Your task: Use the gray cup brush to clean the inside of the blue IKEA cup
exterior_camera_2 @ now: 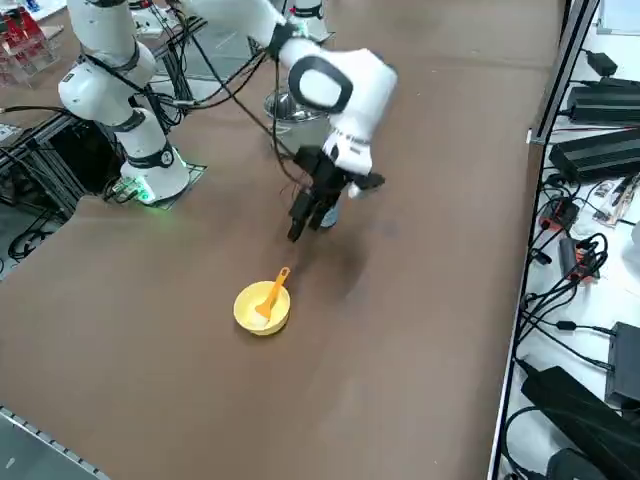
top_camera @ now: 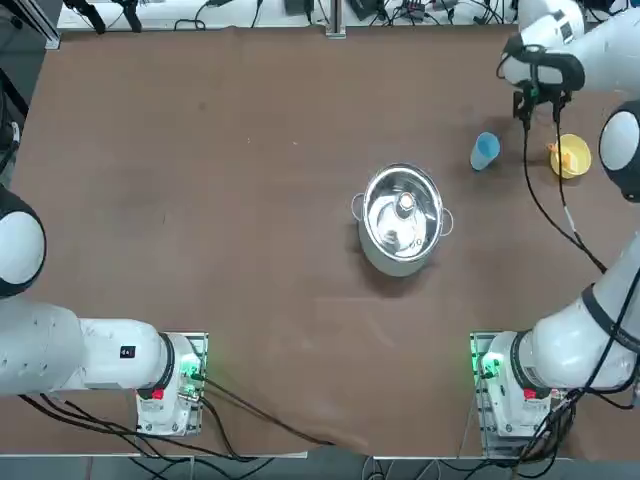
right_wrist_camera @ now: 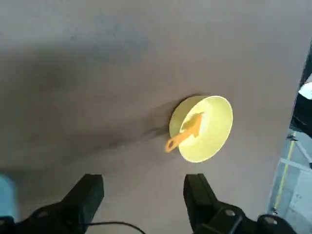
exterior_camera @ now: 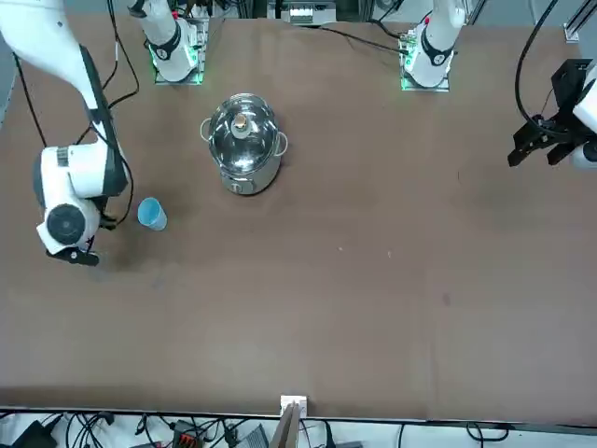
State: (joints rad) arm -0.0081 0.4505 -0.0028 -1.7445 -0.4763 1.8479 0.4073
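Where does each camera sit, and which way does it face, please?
Top: overhead, looking down on the pot and blue cup; both arms show.
Front: across the table, facing the robot; both arms show.
Right side: raised at the robot's right, looking diagonally down; the right gripper hangs above the table.
Right wrist: on the right arm, looking past its open fingers to the yellow cup and brush, shared with the right side view.

- Blue cup (top_camera: 485, 151): mostly hidden behind the right gripper (right_wrist_camera: 144, 188) in the right side view, cut off in the wrist view.
- Right gripper, above the table near the cups: cut off by the wrist view's edge.
- Brush (right_wrist_camera: 182, 137) in yellow cup (right_wrist_camera: 214, 131): head too indistinct to describe.
- Steel pot (top_camera: 395, 255): partly behind the right arm (exterior_camera_2: 335, 85), side view.
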